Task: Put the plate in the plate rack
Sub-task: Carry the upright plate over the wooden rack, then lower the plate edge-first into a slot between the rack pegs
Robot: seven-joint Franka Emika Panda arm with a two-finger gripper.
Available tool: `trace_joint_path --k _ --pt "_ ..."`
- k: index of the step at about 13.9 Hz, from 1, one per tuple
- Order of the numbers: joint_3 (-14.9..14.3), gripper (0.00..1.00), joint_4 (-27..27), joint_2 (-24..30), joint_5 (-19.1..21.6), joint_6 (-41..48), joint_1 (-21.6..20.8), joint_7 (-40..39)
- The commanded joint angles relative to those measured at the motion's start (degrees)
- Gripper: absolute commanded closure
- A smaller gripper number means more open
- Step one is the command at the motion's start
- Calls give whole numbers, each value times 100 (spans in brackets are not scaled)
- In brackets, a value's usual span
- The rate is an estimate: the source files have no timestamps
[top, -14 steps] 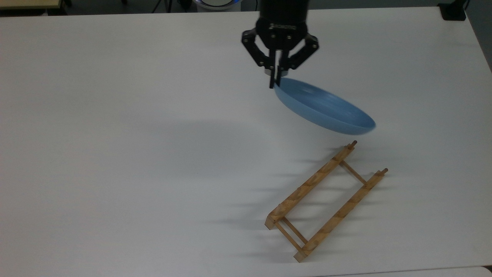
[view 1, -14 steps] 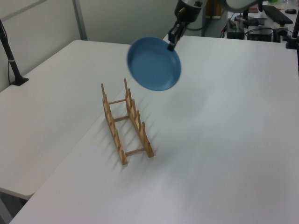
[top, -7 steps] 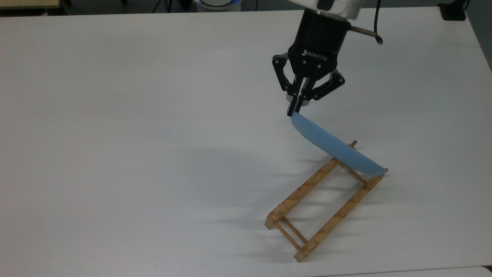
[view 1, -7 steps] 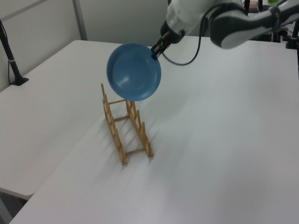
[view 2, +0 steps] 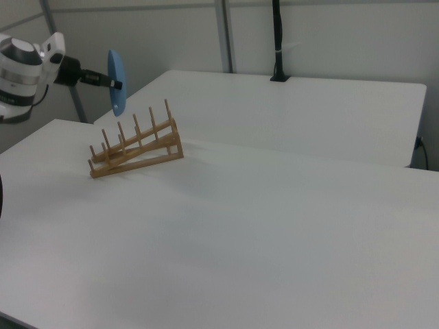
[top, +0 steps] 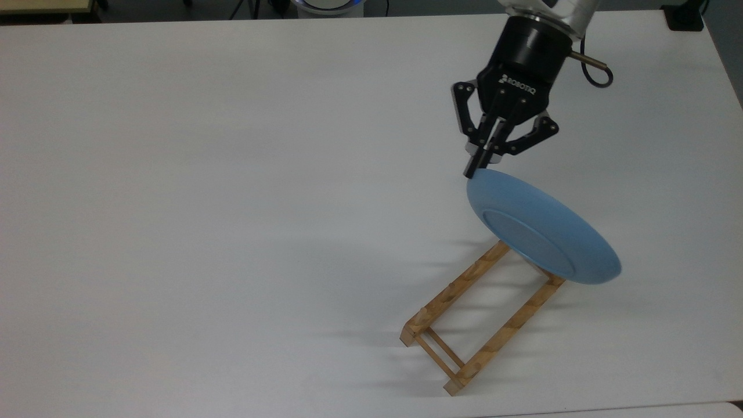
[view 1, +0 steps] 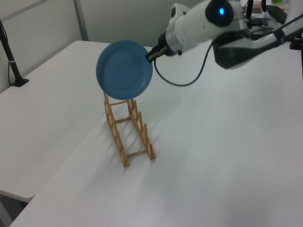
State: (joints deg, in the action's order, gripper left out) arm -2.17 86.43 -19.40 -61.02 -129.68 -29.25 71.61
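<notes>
above the far end of the plate rack (top: 486, 312) (view 1: 129, 130) (view 2: 134, 147), the blue plate (top: 541, 232) (view 1: 124, 69) (view 2: 116, 81) hangs in the air, gripped at its rim by the black tool (top: 474, 168) (view 1: 150, 56) (view 2: 114, 84), whose two fingers are clenched together on the plate's edge. in the top view the plate shows its underside with the circular foot ring, and it covers the end of the rack that lies toward the top view's upper right. in the left view the plate faces the camera almost flat on, showing its shallow inner side, with its lower edge in front of the tops of the rack's farthest pegs; whether it touches them cannot be told. in the right view the plate is seen edge on, standing close to upright, at the left view's opposite side of the rack, above and behind the pegs near the right view's left. the rack is a small wooden frame of two long rails with short upright pegs, joined by thin cross dowels, and it stands on the white desk (top: 232, 203) (view 1: 227, 156) (view 2: 274, 233). the white arm (view 1: 199, 23) (view 2: 20, 65) reaches out to the plate with a dark cable (view 1: 182, 78) looping beneath it in the left view
</notes>
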Motion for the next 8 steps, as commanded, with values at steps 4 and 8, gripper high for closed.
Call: trace_joint_path --k 4,8 --pt "-64 100 23 -459 -1122 22 -204 863" --pt "-64 100 6 -644 -1351 75 -212 986"
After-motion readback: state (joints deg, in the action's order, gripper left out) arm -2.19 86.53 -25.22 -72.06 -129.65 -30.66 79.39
